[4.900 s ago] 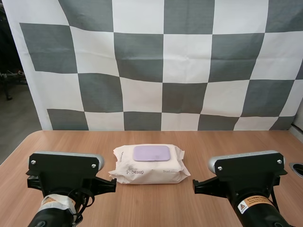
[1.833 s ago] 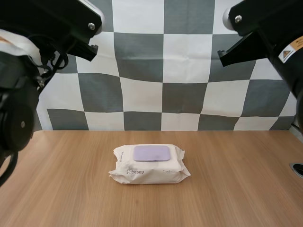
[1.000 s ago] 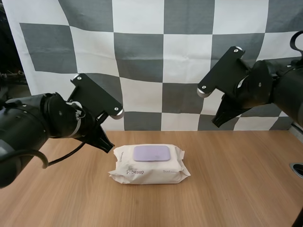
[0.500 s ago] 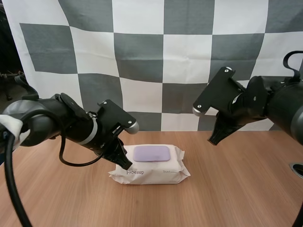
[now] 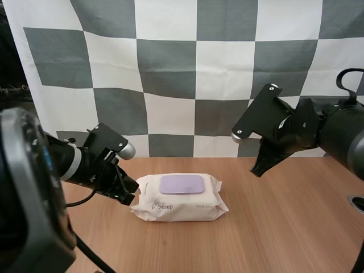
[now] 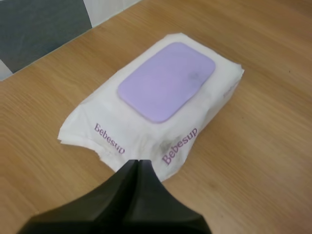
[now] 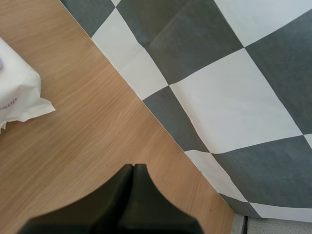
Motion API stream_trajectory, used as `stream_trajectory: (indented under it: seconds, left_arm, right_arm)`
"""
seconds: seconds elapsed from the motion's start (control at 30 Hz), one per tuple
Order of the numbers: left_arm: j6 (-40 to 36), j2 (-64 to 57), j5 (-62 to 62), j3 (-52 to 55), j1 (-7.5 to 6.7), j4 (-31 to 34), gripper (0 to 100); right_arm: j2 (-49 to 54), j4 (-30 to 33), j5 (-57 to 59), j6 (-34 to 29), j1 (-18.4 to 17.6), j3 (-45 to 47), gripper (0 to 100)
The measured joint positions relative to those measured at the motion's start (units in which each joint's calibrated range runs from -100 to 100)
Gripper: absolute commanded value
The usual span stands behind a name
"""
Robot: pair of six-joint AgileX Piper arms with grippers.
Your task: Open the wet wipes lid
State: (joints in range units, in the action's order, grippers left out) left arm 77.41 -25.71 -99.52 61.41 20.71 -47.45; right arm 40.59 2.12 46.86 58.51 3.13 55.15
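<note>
— How did the left gripper (image 6: 138,162) stand?
— Fingers pressed together into one dark wedge, empty, its tip just beside the crimped end of the soft white pack of wet wipes (image 6: 141,134).
— The lid (image 6: 166,80)?
— A smooth lilac rounded rectangle, lying flat on the pack.
— The right gripper (image 5: 256,170)?
— Also closed and empty, well beyond the pack's other end.

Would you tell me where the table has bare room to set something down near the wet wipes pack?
Bare wood runs along the table in front of the wet wipes pack, and right of the pack, out under the right gripper. The pack's left end is crowded: the left gripper sits close beside it.
</note>
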Motion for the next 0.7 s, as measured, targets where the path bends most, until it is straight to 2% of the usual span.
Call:
stream_trajectory:
  seconds: [0.1, 0.3, 0.4, 0.5, 0.53, 0.6, 0.63, 0.7]
  left_arm:
    - [2.6, 0.0, 0.0, 1.8, 2.15, -0.3, 0]
    - [6.3, 0.0, 4.2, 6.5, 2.51, -5.1, 3]
    - [8.4, 0.0, 6.5, 8.0, 2.51, -7.6, 18]
    - [9.2, 0.0, 7.3, 8.1, 2.51, -8.7, 41]
    - [9.3, 0.0, 7.3, 8.1, 2.51, -9.0, 56]
    - [9.5, 0.0, 6.8, 8.1, 2.51, -9.5, 72]
    - [9.5, 0.0, 6.8, 8.1, 2.51, -9.5, 78]
    - [9.5, 0.0, 6.4, 8.3, 2.51, -9.5, 79]
  right_arm:
    - [0.0, 0.0, 0.8, -0.1, 0.0, 0.0, 0]
    - [0.0, -1.7, 0.8, -0.3, 0.0, 0.0, 0]
    - [0.0, -1.7, 0.8, -0.3, 0.0, 0.0, 0]
    - [0.0, -2.1, 1.8, -0.3, 0.0, 0.0, 0]
    - [0.0, -2.1, 2.2, -0.3, 0.0, 0.0, 0]
    - [0.0, -1.7, 3.3, -0.3, 0.0, 0.0, 0]
    - [0.0, -1.7, 4.0, -0.4, 0.0, 0.0, 0]
    - [0.0, -1.7, 4.4, -0.4, 0.0, 0.0, 2]
